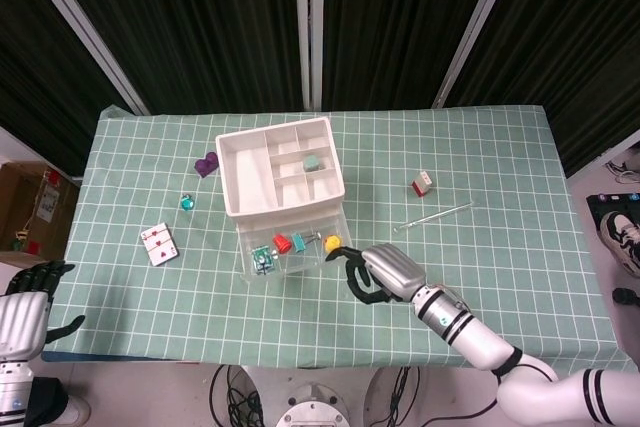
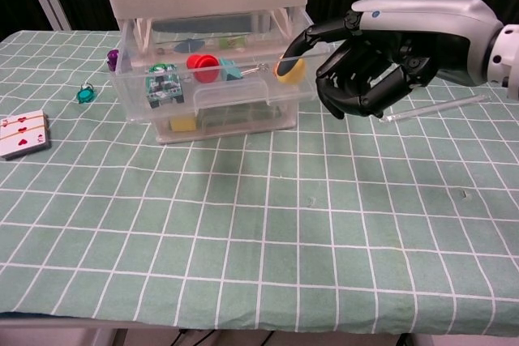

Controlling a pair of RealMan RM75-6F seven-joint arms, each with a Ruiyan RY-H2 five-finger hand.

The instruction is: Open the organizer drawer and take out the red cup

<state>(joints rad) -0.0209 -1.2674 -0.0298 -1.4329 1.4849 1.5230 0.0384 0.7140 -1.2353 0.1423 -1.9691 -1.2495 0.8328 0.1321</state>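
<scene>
Red cup (image 2: pixel 202 67) in open drawer (image 2: pixel 212 96), left of curled, empty right hand (image 2: pixel 369 70).

Looks like a robot lab / data-collection cell, not a home or office: the desk (image 1: pixel 500 167) is covered in a green grid-pattern cloth and backed by black curtains (image 1: pixel 400 17) hung between white frame posts (image 1: pixel 315 27). Loose cables (image 1: pixel 240 397) hang under the near edge of the desk, a cardboard box (image 1: pixel 30 209) sits on the floor at left, and shoes (image 1: pixel 622 232) lie on the floor at right. On the desk are assorted small test props: playing cards (image 1: pixel 160 244), a red-and-white block (image 1: pixel 422 184), a thin clear rod (image 1: pixel 435 216) and a white plastic drawer organizer (image 1: pixel 280 172).
</scene>
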